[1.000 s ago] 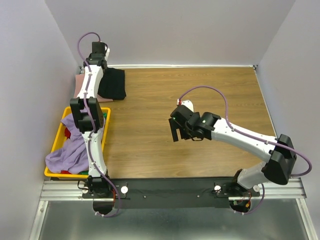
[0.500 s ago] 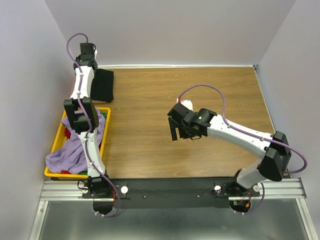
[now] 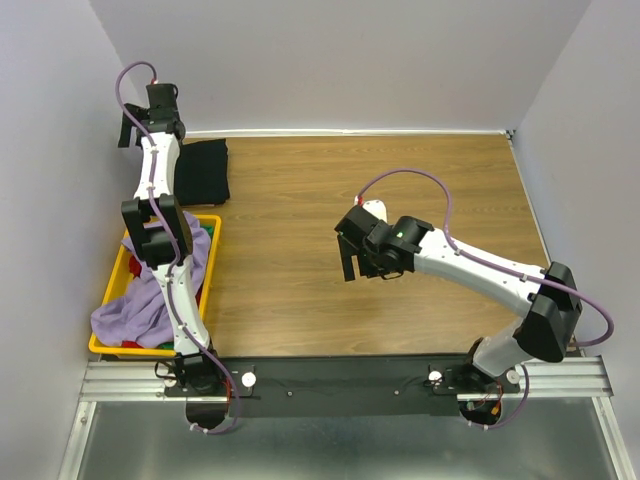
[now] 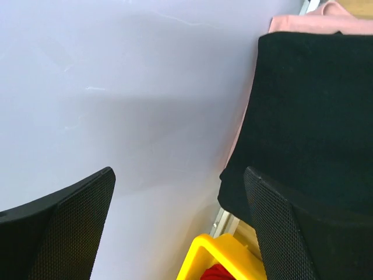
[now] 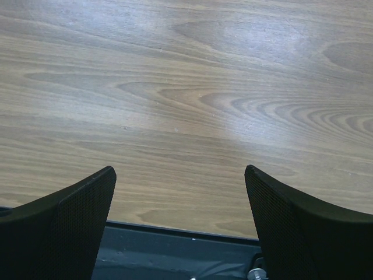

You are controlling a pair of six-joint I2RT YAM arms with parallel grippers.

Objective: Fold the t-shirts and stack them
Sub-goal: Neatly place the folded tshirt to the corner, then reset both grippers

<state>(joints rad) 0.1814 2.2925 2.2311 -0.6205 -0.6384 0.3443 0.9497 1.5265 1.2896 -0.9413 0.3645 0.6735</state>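
Brown wood covers the table (image 3: 420,190), and pale walls (image 3: 350,60) stand around it. The black t-shirt (image 3: 205,170) lies folded in the far left corner, on top of the pink t-shirt (image 4: 326,14). The purple t-shirt (image 3: 135,315) hangs out of the yellow crate (image 3: 112,285). The left gripper (image 3: 128,132) is up by the wall, jaws wide apart, holding nothing. The right gripper (image 3: 348,262) is above the middle of the table, jaws apart too, empty.

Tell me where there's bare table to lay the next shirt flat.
The wooden table is bare from the folded black t-shirt across to the far right corner, and between the yellow crate and the right gripper. The left edge is crowded: black on pink t-shirt, crate heaped with the lavender t-shirt.
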